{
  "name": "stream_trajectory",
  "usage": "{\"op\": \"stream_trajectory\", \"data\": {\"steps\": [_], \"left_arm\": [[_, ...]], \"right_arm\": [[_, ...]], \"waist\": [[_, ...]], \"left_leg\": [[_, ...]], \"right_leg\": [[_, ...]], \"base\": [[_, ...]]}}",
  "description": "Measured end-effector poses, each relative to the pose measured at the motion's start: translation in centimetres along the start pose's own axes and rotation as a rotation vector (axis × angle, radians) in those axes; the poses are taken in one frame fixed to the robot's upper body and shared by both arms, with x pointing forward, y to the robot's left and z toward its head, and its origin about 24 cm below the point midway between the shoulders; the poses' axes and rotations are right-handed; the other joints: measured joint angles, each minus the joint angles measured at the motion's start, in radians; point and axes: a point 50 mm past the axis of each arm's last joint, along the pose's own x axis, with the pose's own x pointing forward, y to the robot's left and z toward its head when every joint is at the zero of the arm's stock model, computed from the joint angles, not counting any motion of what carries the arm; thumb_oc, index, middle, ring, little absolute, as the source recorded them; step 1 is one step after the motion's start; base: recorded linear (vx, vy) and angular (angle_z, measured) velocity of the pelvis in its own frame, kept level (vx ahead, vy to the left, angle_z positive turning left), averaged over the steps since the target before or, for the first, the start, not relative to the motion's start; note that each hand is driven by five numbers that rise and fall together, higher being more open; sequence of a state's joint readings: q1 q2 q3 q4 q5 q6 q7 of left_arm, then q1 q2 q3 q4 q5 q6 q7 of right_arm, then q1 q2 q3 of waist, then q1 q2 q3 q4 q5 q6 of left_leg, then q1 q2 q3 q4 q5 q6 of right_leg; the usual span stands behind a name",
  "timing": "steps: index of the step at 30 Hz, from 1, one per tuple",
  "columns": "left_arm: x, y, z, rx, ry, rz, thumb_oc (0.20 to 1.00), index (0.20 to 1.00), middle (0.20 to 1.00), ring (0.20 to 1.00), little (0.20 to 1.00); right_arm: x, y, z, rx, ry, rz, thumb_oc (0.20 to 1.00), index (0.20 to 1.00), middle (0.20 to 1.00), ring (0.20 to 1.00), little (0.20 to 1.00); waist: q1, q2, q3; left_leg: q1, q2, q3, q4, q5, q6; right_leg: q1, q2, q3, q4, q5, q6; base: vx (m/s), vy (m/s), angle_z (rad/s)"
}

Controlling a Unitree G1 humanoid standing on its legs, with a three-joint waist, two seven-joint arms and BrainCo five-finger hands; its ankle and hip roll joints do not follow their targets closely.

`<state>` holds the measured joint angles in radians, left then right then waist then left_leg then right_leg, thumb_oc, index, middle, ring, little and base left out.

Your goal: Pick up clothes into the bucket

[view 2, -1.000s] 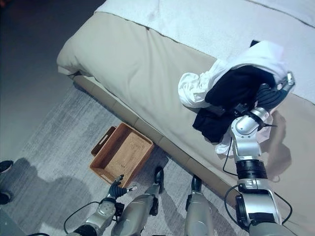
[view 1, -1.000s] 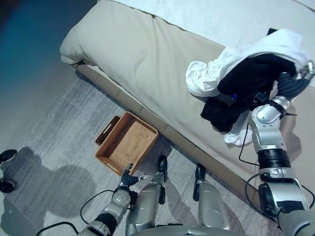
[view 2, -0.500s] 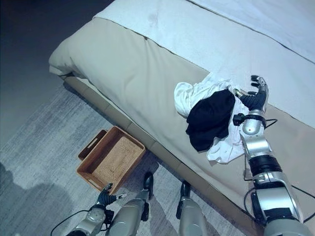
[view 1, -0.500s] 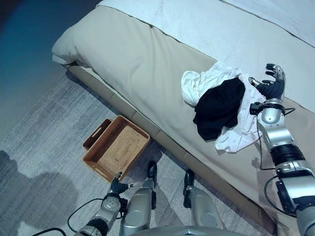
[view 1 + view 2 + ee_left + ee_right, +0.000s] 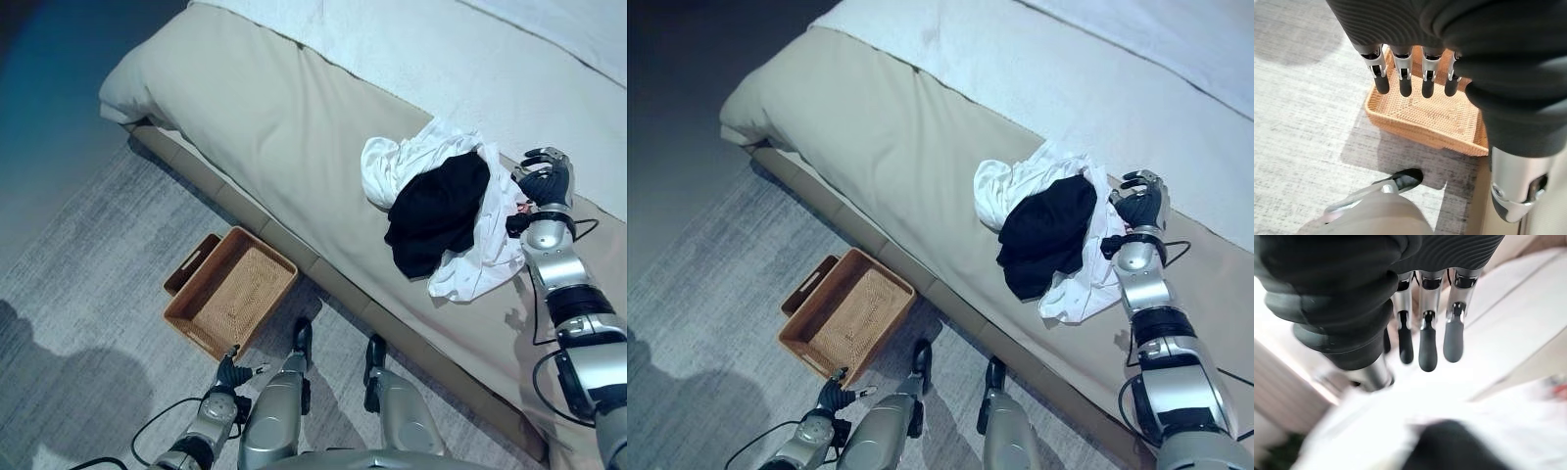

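wicker basket [image 5: 231, 293] sitting empty on carpet [image 5: 88, 294] | black and white clothes [image 5: 446, 211] lying on bed [image 5: 294, 108] | right hand [image 5: 545, 182] hovering beside them, fingers relaxed, holding nothing | left hand [image 5: 1410, 73] hanging over basket, fingers straight

Black and white clothes [image 5: 446, 211] heaped on bed; wicker bucket [image 5: 231, 292] on floor.

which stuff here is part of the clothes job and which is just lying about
Part of the job:
- white garment, crumpled on the bed
- black garment, lying on top of the white one
- wicker basket, on the floor beside the bed
- right robot hand, open beside the pile
- left robot hand, open, low near the basket

Just lying about:
- bed
- grey rug
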<state>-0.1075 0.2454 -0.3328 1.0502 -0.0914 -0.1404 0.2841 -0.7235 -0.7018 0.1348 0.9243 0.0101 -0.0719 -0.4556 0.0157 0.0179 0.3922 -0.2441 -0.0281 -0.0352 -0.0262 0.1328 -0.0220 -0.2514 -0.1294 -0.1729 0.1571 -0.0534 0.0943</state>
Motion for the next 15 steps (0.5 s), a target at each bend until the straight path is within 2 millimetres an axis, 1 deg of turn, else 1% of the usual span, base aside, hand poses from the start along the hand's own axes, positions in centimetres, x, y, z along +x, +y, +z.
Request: {"op": "stream_trajectory", "data": {"steps": [1, 2, 4, 7, 9, 11, 15], "left_arm": [[0.0, 0.0, 0.1, 0.002, -0.001, 0.001, 1.0, 1.0, 1.0, 1.0, 1.0], [0.0, 0.0, 0.1, 0.003, -0.004, 0.0, 1.0, 1.0, 1.0, 1.0, 1.0], [0.0, 0.0, 0.1, 0.005, -0.002, -0.002, 1.0, 1.0, 1.0, 1.0, 1.0], [0.1, -0.3, 0.6, 0.006, -0.017, -0.009, 1.0, 1.0, 1.0, 1.0, 1.0], [0.3, -0.6, 1.3, 0.026, -0.037, -0.024, 1.0, 1.0, 1.0, 1.0, 1.0], [0.3, -0.8, 1.5, 0.022, -0.043, -0.027, 1.0, 1.0, 1.0, 1.0, 1.0], [0.5, -1.3, 2.8, 0.026, -0.083, -0.043, 1.0, 1.0, 1.0, 1.0, 1.0]], "right_arm": [[0.1, -0.3, -0.5, -0.022, 0.021, -0.006, 1.0, 1.0, 1.0, 1.0, 1.0], [0.1, -0.6, -2.3, -0.067, 0.105, -0.014, 1.0, 1.0, 1.0, 1.0, 1.0], [-0.2, -0.8, -3.8, -0.103, 0.18, -0.017, 1.0, 1.0, 1.0, 1.0, 1.0], [-0.2, -1.4, -4.6, -0.128, 0.214, -0.03, 1.0, 1.0, 1.0, 1.0, 1.0], [-0.5, -1.5, -5.6, -0.18, 0.255, -0.022, 1.0, 1.0, 1.0, 1.0, 1.0], [-0.6, -1.4, -5.8, -0.193, 0.273, -0.018, 1.0, 1.0, 1.0, 1.0, 1.0], [-0.5, -1.4, -5.9, -0.214, 0.281, -0.015, 1.0, 1.0, 1.0, 1.0, 1.0]], "waist": [[0.0, 0.001, 0.011], [0.001, 0.007, 0.023], [0.0, 0.017, 0.03], [-0.001, 0.043, 0.057], [-0.002, 0.067, 0.07], [0.0, 0.079, 0.075], [-0.002, 0.101, 0.087]], "left_leg": [[0.0, 0.0, 0.0, 0.0, 0.001, -0.002], [-0.001, -0.001, -0.001, 0.0, 0.001, -0.002], [-0.008, -0.001, -0.002, -0.002, 0.001, -0.002], [-0.015, -0.003, -0.001, -0.002, 0.002, -0.001], [-0.019, -0.005, 0.001, -0.002, 0.002, -0.001], [-0.027, -0.006, 0.0, 0.0, 0.002, -0.001], [-0.044, -0.014, -0.009, 0.0, 0.006, -0.001]], "right_leg": [[0.0, -0.001, 0.0, 0.0, 0.0, 0.0], [0.0, -0.001, 0.0, 0.0, 0.0, 0.0], [-0.008, -0.002, 0.0, -0.001, 0.001, -0.002], [-0.017, -0.003, -0.001, 0.003, 0.003, -0.004], [-0.031, -0.008, 0.0, 0.02, 0.0, -0.004], [-0.035, -0.009, -0.001, 0.021, -0.002, -0.002], [-0.079, -0.018, -0.002, 0.085, -0.034, -0.004]], "base": [[0.0, 0.0, 0.0], [0.0, 0.0, 0.0], [0.0, 0.0, 0.0], [0.0, 0.0, 0.0], [0.02, 0.002, -0.02], [0.0, -0.004, 0.02], [0.01, -0.032, 0.08]]}}
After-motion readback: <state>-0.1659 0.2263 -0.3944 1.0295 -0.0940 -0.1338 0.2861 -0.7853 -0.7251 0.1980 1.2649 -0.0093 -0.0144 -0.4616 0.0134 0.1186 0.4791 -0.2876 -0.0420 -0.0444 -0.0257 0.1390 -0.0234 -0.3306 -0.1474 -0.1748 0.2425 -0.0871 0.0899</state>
